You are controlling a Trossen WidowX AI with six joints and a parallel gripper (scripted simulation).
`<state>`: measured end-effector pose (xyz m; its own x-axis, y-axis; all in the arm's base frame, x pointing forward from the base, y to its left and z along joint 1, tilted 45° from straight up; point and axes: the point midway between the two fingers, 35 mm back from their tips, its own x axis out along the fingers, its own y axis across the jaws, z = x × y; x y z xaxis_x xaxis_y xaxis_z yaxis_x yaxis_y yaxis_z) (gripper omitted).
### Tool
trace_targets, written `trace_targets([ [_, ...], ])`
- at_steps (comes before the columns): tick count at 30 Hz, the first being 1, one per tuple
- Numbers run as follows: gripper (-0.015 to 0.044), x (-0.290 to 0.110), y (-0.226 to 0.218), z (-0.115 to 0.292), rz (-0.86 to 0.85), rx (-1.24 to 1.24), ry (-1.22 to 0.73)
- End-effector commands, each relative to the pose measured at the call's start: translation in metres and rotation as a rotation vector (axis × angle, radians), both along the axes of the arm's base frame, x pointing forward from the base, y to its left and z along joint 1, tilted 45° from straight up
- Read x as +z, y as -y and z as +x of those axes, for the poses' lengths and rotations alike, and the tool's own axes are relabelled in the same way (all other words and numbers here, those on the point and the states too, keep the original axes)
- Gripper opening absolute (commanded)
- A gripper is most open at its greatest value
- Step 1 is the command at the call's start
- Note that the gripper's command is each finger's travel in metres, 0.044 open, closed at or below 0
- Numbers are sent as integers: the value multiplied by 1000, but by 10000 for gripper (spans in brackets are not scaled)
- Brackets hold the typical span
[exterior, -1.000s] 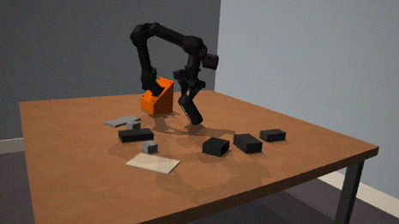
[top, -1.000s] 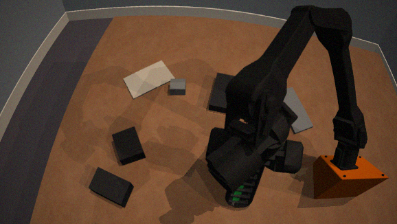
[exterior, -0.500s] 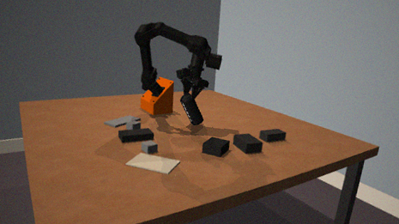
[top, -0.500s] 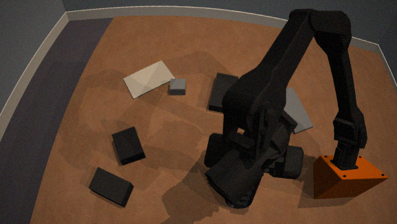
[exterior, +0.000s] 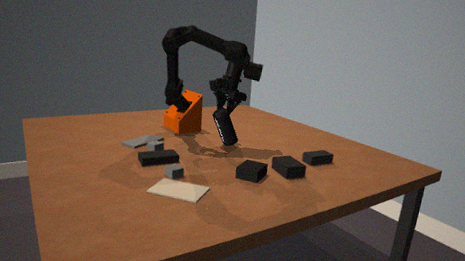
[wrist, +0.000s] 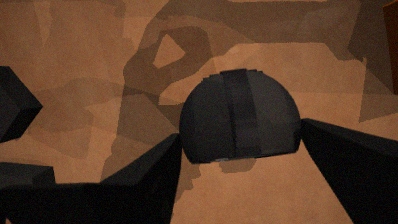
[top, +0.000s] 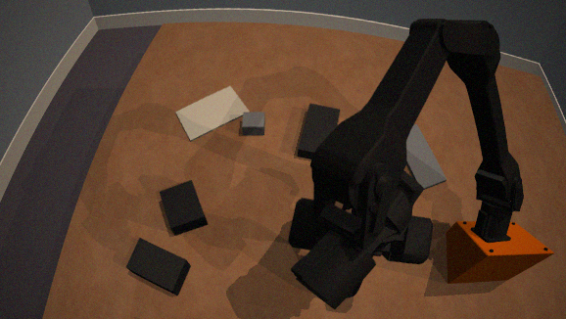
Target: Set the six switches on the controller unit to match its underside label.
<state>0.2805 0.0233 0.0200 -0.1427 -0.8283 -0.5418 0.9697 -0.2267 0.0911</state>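
Note:
My gripper (exterior: 222,108) (wrist: 239,133) is shut on the dark grey controller unit (exterior: 225,127) (wrist: 240,117) and holds it by its upper end. The unit hangs steeply tilted above the bench (exterior: 337,183), in front of the orange arm base (exterior: 185,116) (top: 495,254). In the wrist view I see only its rounded end with a darker strip down the middle, between my two fingers. No switches and no label show in any view. In the top view the arm covers the unit.
Dark blocks (top: 182,205) (top: 158,265) (top: 318,128) (exterior: 251,171) (exterior: 288,167) (exterior: 317,157) (exterior: 158,156) lie scattered on the bench. A pale flat plate (top: 211,112) (exterior: 178,190), a small grey cube (top: 253,122) (exterior: 173,171) and a grey flat piece (top: 426,161) (exterior: 141,141) lie nearby.

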Motion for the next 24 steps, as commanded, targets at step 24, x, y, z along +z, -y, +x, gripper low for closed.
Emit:
trace_targets([
  [24, 338, -16, -19, 7, -4, -7, 8],
])
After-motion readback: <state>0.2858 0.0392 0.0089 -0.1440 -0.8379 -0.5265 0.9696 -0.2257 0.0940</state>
